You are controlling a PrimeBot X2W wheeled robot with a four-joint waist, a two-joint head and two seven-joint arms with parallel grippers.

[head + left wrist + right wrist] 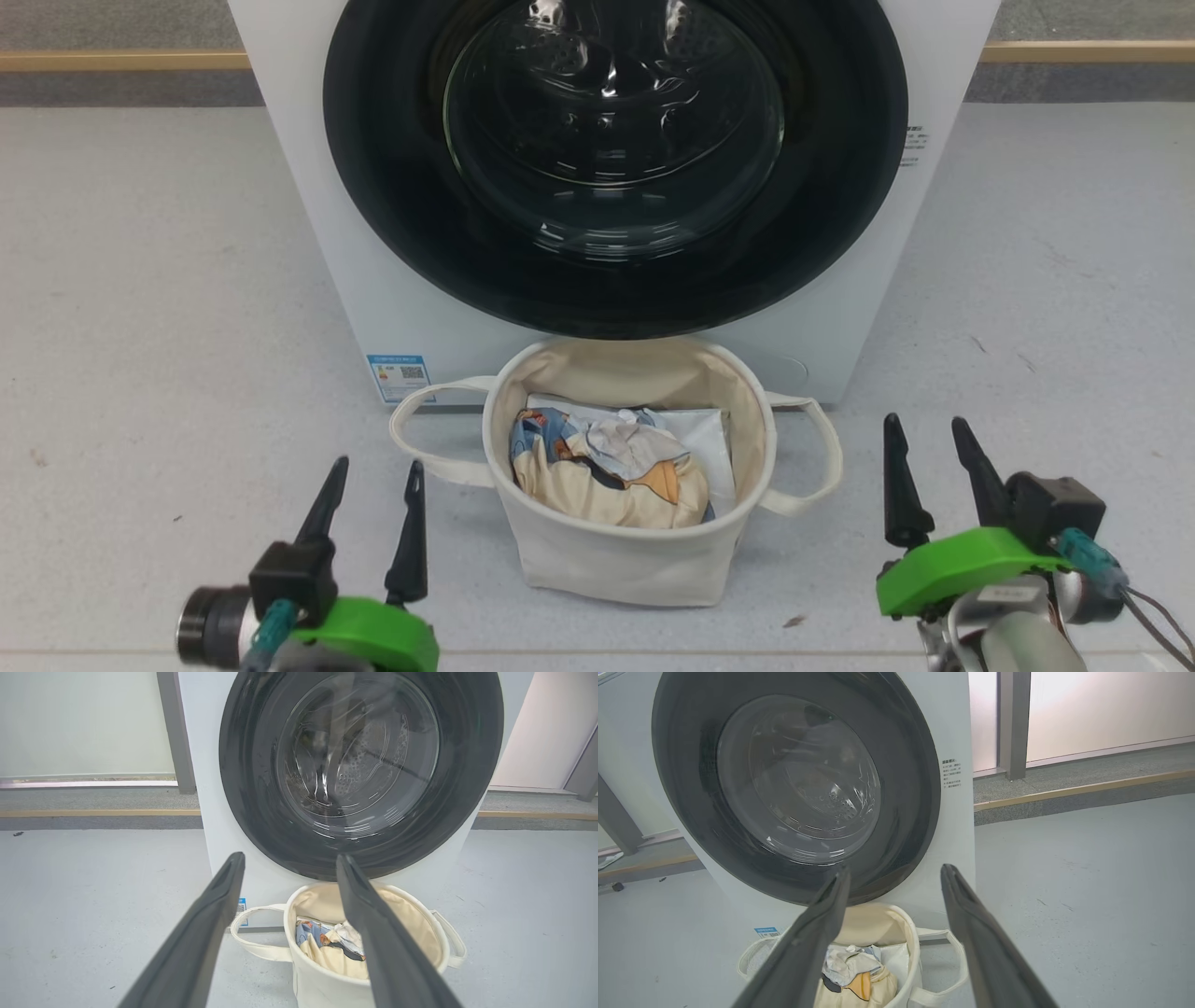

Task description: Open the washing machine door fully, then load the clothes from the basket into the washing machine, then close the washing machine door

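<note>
**Hazards**

- The washing machine door (616,168) is shut. No handle or hinge side can be made out on its glossy black ring. A finger that hooks the wrong edge is likely to slide off without releasing the latch.
- The basket (616,560) stands between the two grippers and slightly ahead of them, close against the washing machine (299,187), with its rim just under the door's lower edge. The door may brush this rim as it swings, tipping or shifting the basket.
- The clothes (607,476) lie bunched in the basket on top of a flat white sheet (705,434). A deep grasp could lift the sheet with them.

**Arm pose**

- The left gripper (378,462) is low, fingers spread and empty, pointing forward. The basket is to its right, the door ahead and above.
- The right gripper (925,420) mirrors it, spread and empty. The basket is to its left. Neither gripper touches anything.
</note>
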